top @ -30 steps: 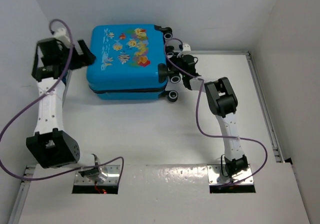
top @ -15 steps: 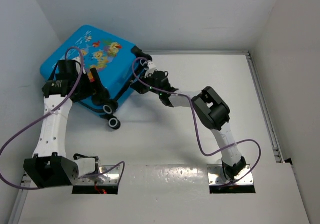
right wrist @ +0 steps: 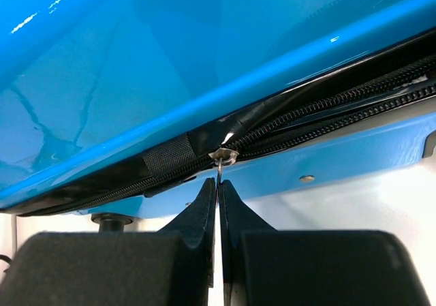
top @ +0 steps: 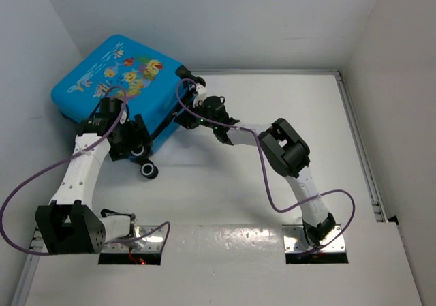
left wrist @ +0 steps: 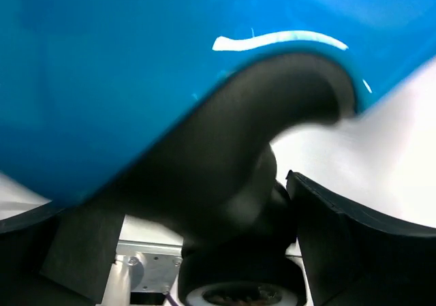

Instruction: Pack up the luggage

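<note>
Luggage [top: 112, 74] lies angled in the white table's [top: 225, 197] far-left corner, beside white walls. The right gripper [right wrist: 218, 187] pinches its zipper pull [right wrist: 223, 157]; the left gripper [top: 136, 142] straddles a wheel [left wrist: 235, 285], fingers apart.

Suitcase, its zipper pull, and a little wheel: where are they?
suitcase [top: 112, 71], top view, on its fish-printed shell.
zipper pull [right wrist: 223, 157], right wrist view, on its metal ring.
wheel [top: 149, 172], top view, on its hub.
</note>
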Robot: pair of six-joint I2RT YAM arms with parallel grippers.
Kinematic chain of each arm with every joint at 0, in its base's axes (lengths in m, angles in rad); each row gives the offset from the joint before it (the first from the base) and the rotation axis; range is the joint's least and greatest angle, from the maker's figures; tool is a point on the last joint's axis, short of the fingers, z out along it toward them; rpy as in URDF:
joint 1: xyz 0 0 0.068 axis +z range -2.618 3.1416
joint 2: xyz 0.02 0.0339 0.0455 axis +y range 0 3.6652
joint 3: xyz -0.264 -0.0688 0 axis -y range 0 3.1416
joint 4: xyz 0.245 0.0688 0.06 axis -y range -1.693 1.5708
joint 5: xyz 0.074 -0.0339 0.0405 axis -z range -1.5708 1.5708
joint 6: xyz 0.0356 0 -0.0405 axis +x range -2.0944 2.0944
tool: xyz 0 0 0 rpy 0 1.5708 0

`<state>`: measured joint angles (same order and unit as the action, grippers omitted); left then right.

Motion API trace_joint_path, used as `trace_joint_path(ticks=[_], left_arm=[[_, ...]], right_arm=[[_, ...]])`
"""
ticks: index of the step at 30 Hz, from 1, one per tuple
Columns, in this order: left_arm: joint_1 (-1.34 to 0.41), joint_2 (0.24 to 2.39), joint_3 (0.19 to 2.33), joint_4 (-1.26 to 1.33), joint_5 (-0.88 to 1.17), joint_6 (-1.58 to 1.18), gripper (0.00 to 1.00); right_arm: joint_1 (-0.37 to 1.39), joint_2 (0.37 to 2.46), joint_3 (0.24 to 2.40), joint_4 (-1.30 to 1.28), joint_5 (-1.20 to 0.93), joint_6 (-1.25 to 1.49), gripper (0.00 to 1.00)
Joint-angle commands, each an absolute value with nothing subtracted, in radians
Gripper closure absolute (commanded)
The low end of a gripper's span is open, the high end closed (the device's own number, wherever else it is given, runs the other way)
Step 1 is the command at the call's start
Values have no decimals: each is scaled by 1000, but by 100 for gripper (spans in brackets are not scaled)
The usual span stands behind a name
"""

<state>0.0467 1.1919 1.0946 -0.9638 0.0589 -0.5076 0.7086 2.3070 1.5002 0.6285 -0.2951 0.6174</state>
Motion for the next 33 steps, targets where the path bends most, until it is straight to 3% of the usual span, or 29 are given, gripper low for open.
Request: trace_joint_path(ticks=[1, 4, 8, 9, 11, 12, 14, 16, 17, 19, 20, 21, 23, 26, 27, 33], left_arm=[[55, 1244, 1081, -925, 63, -552, 0], [55, 1262, 1092, -899, 63, -543, 3], [64, 1262, 1103, -879, 74, -534, 39], [64, 1262, 1103, -879, 74, -508, 56], [37, 1262, 1103, -879, 74, -482, 72], [37, 1250, 1092, -879, 37, -453, 88], [25, 1235, 1068, -900, -9, -428, 100], [25, 1224, 1052, -919, -60, -384, 100], [34, 1212, 1042, -928, -60, -347, 100], [34, 1212, 1042, -937, -80, -315, 82], [34, 1212, 1042, -937, -89, -298, 77], [34, 1212, 1042, -946, -89, -269, 81], [49, 1201, 1016, -946, -100, -268, 87], [49, 1201, 993, -937, -87, -268, 91], [49, 1201, 992, -937, -87, -268, 95], [0, 1210, 963, -907, -87, -268, 96]], right_arm=[[729, 2229, 1520, 807, -344, 614, 100], [716, 2139, 1396, 871, -365, 612, 100], [716, 2013, 1276, 926, -380, 597, 100], [719, 2000, 1226, 943, -388, 603, 100], [722, 1950, 1198, 948, -400, 603, 100], [723, 1921, 1151, 956, -409, 603, 100], [723, 1905, 1118, 959, -414, 595, 100], [726, 1873, 1060, 957, -422, 560, 100], [719, 1855, 1036, 928, -419, 554, 93], [709, 1836, 1034, 864, -388, 542, 68], [695, 1815, 1038, 832, -308, 529, 61], [681, 1809, 1058, 754, -273, 503, 51], [629, 1798, 1129, 622, -215, 483, 44], [510, 1857, 1372, 353, -241, 477, 33], [465, 1877, 1543, 218, -255, 422, 27], [384, 2123, 2026, -129, -364, 175, 21]])
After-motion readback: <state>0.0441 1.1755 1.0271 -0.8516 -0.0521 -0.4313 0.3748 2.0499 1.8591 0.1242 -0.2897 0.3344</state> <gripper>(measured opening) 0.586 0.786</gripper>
